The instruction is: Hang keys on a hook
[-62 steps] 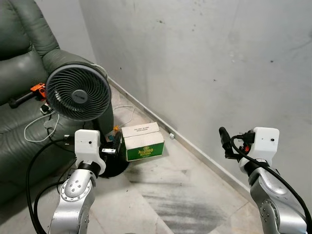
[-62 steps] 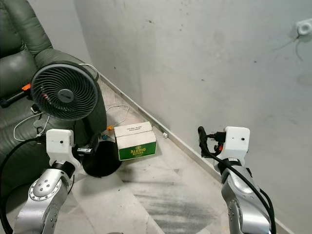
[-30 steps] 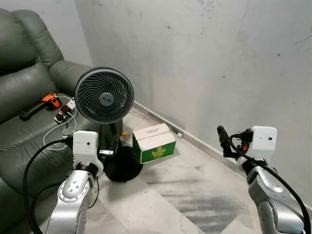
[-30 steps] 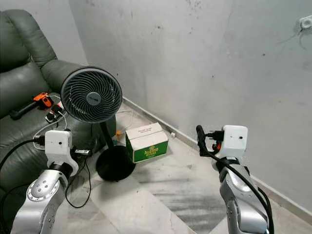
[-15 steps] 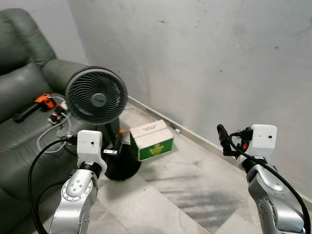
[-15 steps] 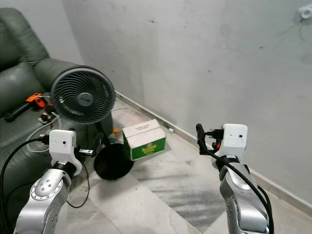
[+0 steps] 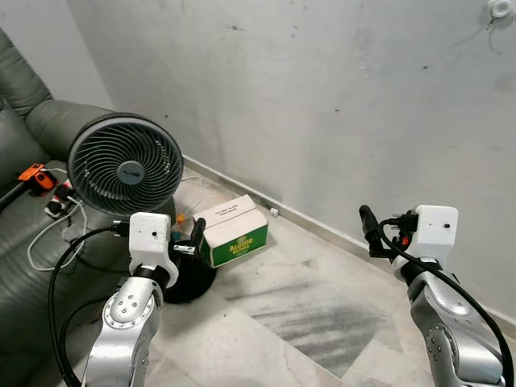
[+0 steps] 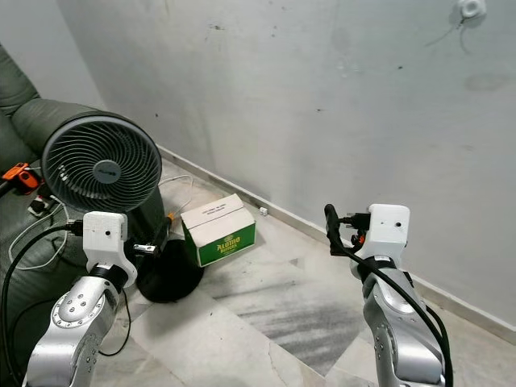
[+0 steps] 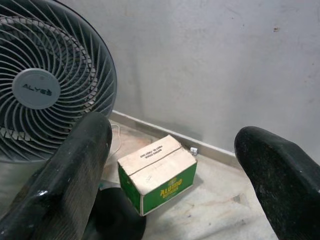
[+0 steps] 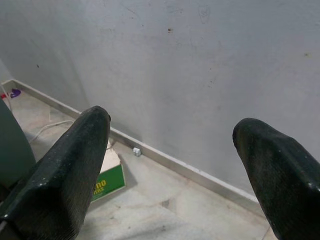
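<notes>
No keys can be seen in any view. A small white fitting point(image 8: 468, 8) with a thin wire hanging from it sits high on the grey wall at the upper right; whether it is a hook I cannot tell. My left gripper point(image 7: 196, 234) is held up in front of me at the left, open, with nothing between its fingers point(image 9: 75, 170). At the right my right gripper point(image 7: 369, 230) is raised to the same height, also open and empty, its fingers point(image 10: 70, 165) pointing toward the wall.
A dark standing fan point(image 7: 125, 168) on a round base stands at the left beside a green and white cardboard box point(image 7: 235, 231). A green sofa point(image 7: 32, 153) with an orange tool and cables lies further left. Marble floor point(image 7: 306, 314) runs to the wall's skirting.
The camera has turned to the right: fan, box and sofa have slid left in the picture, and the white wall fitting has come into view. Both arms have turned with the camera.
</notes>
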`<state>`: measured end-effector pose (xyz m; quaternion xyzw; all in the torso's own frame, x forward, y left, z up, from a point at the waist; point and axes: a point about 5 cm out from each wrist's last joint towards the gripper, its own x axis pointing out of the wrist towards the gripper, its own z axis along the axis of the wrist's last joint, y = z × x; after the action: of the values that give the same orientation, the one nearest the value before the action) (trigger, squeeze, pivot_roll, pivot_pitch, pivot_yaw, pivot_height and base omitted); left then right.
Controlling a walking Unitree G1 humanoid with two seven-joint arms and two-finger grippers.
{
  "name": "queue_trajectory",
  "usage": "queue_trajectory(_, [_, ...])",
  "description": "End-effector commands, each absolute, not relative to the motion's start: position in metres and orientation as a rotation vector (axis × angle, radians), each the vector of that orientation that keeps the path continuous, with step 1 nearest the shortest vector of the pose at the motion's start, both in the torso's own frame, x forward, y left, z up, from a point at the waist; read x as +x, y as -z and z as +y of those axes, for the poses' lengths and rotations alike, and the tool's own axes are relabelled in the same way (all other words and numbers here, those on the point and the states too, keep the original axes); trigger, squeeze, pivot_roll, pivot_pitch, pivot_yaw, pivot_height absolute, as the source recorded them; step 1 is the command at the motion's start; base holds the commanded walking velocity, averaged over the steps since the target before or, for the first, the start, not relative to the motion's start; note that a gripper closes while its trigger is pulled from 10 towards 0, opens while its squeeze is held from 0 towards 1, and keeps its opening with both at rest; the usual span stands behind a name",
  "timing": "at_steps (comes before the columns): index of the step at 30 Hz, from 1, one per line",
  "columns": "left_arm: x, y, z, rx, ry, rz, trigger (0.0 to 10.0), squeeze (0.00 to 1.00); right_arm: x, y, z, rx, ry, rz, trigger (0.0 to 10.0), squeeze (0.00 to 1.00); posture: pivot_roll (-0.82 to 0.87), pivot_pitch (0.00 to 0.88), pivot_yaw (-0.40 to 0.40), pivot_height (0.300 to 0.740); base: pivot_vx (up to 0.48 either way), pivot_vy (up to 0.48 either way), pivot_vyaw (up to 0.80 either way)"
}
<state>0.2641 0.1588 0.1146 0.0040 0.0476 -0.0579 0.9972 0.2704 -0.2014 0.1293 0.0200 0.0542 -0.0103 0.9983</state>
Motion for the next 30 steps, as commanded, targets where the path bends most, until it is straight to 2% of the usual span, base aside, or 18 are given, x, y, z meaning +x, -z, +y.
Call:
queue_trajectory(1, [0.2645, -0.1113, 0.1637, 0.005, 0.107, 0.115, 10.0, 0.0, 0.2725, -0.1305, -0.1987, 0.042, 0.019, 0.108, 10.0, 0.0, -0.04, 0.047, 0.055, 0.74, 0.0, 0.0, 0.0])
queue_trajectory(4, [0.2663, -0.1121, 0.1632, 0.006, 0.108, 0.112, 10.0, 0.0, 0.2734, -0.1305, -0.1979, 0.045, 0.019, 0.106, 10.0, 0.0, -0.04, 0.047, 0.055, 0.74, 0.0, 0.0, 0.0])
queue_trajectory(25, [0.2631, -0.1083, 0.1615, 0.007, 0.124, 0.125, 10.0, 0.0, 0.2719, -0.1292, -0.1972, 0.046, 0.021, 0.103, 10.0, 0.0, -0.04, 0.05, 0.057, 0.74, 0.0, 0.0, -0.78])
queue_trajectory(30, [0.2626, -0.1077, 0.1617, 0.008, 0.123, 0.128, 10.0, 0.0, 0.2698, -0.1295, -0.196, 0.067, 0.003, 0.1, 10.0, 0.0, -0.04, 0.05, 0.057, 0.74, 0.0, 0.0, 0.0])
